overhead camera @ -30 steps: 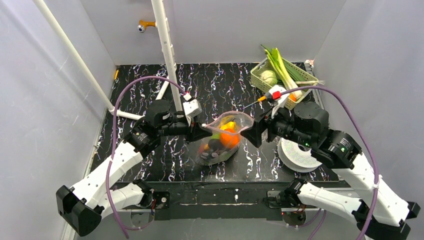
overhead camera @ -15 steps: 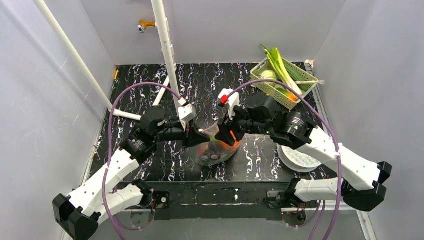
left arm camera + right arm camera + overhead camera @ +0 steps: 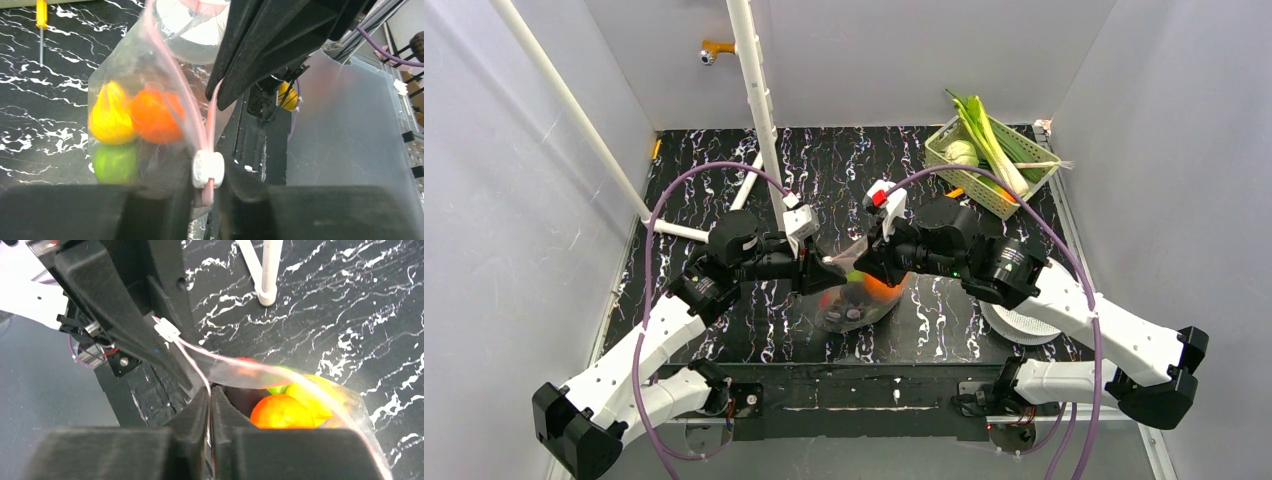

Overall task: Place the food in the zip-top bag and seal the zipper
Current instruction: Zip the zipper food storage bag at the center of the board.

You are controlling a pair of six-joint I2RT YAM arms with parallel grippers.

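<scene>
Nearest, the two arm bases sit at the edge of the black, white-veined worktop (image 3: 754,330), with the forearms converging inward. A white ribbed disc (image 3: 1022,322) lies beside the right forearm. At mid-worktop the zip-top bag (image 3: 852,306) rests on its lower end with its mouth edge held up. It contains a round orange fruit (image 3: 156,116), a yellow piece (image 3: 110,114) and a green piece (image 3: 115,162). The left gripper (image 3: 820,270) is slightly open around the zipper (image 3: 179,90) at its white slider (image 3: 208,169). The right gripper (image 3: 865,268), close alongside, pinches the same pink strip further along. In the far right corner, a green basket (image 3: 1036,150) carries a leek (image 3: 989,135) and a pale cabbage head (image 3: 961,152).
</scene>
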